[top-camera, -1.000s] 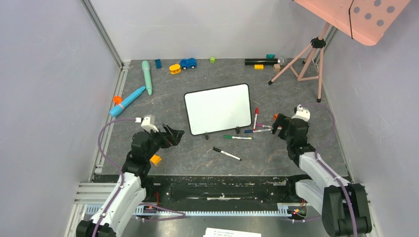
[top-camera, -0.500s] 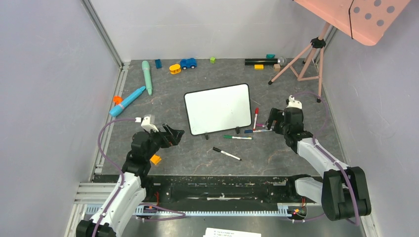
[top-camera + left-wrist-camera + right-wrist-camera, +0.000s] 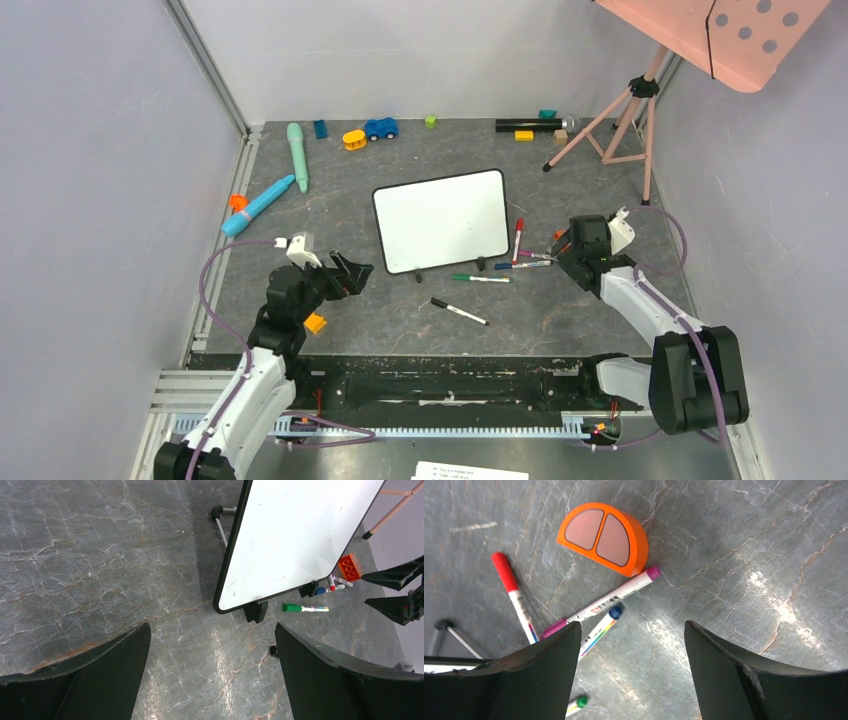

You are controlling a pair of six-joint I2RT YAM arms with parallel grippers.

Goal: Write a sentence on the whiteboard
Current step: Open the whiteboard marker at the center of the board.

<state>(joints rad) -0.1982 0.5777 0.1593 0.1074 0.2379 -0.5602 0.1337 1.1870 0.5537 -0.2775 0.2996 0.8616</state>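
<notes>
The right gripper (image 3: 628,630) hung with its jaws spread wide and empty above a purple-capped marker (image 3: 610,599) and a blue-capped marker (image 3: 599,629). Both lay on the grey table (image 3: 734,555), just right of the whiteboard (image 3: 441,220), near an orange half-round block (image 3: 604,536). The left gripper (image 3: 212,632), at the near left, was also spread wide and held nothing. The whiteboard stood mid-table, tilted on black feet, its face plain white. The print on the marker barrels was too small to read.
</notes>
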